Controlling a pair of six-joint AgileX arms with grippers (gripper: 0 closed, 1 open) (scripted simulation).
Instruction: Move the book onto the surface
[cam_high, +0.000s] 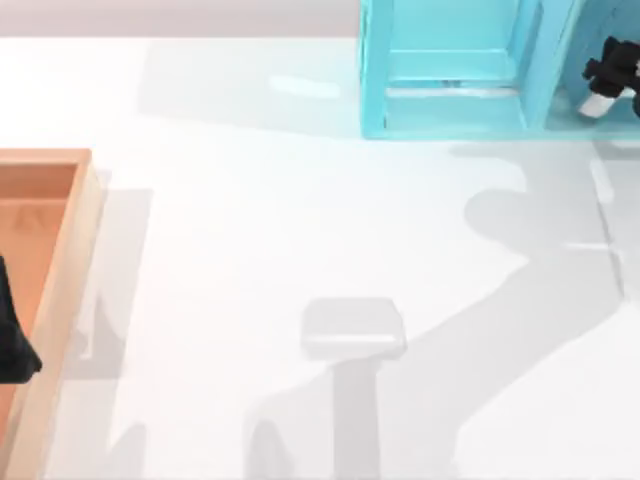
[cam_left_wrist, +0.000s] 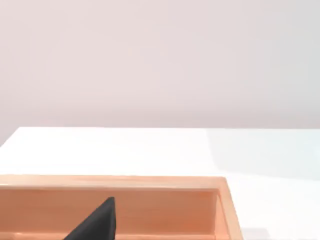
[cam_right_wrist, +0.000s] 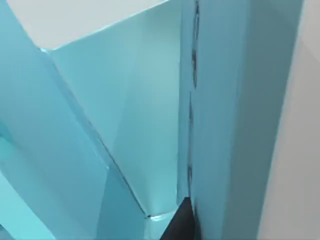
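The top view looks straight down on the bench (cam_high: 300, 230). The left wrist view faces low across the wooden tray (cam_left_wrist: 150, 182), shared with it. The right wrist view sits tight against the cyan shelf (cam_right_wrist: 150, 100).

Plain pale pinkish wall (cam_left_wrist: 160, 60) behind the table. Cyan shelf unit (cam_high: 450, 70) at the far edge, right of centre; orange-brown wooden tray (cam_high: 60, 290) at the left edge. Soft grey shadows fall across the tabletop.
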